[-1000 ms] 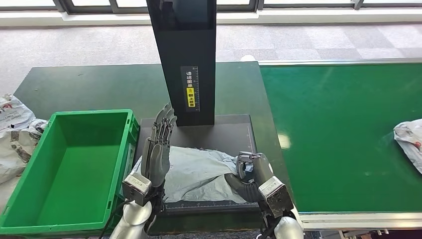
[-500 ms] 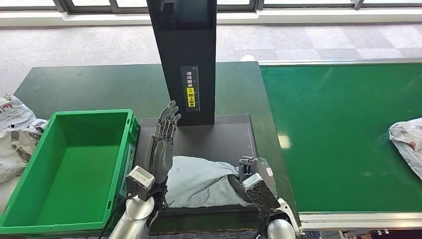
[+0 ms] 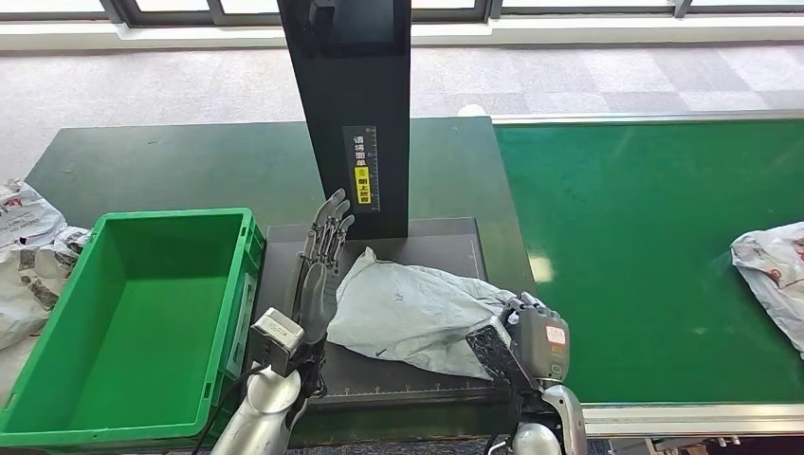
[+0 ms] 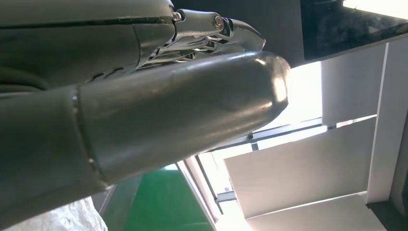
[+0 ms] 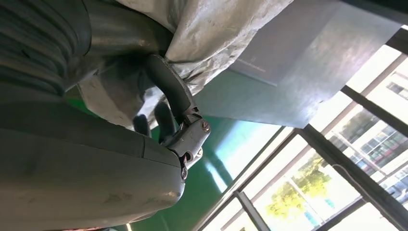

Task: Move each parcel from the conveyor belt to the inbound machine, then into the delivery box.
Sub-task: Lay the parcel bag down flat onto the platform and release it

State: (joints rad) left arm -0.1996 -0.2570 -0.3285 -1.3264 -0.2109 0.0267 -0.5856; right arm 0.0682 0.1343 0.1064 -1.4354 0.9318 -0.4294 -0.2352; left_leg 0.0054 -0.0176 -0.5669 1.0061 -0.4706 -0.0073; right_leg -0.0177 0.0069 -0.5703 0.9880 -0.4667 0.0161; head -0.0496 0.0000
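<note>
Nearest us, our right hand (image 3: 531, 343) is letting go of the near right corner of the grey parcel (image 3: 417, 313); the right wrist view shows dark fingers (image 5: 166, 91) curled into the crinkled film. Against a second ago the change is plain — the bag then was bunched under our closed right hand, and now it lies spread out on the machine's dark platform (image 3: 408, 261), its far corner peaked toward the column. We read this as the placing on the inbound machine ending, with the delivery box the next stop.

Our left hand (image 3: 319, 270) stands edge-on just beside the parcel's left side, fingers straight and apart, holding nothing; it has crept a little farther forward. Whether it touches the bag we cannot tell.

The parcel is a soft poly mailer, matte grey and wrinkled, with no stiffness of its own — it will sag and swing from a one-corner hold. The platform beneath is flat, dark and smooth, with a ruled edge.

To the left sits the green crate (image 3: 133, 313), hard plastic with a ribbed rim. Behind the platform rises the glossy black column (image 3: 356, 104) with its label strip. On the right the green conveyor belt (image 3: 645, 246) carries a second pale parcel (image 3: 773, 270) at its far edge, nearer than before.
</note>
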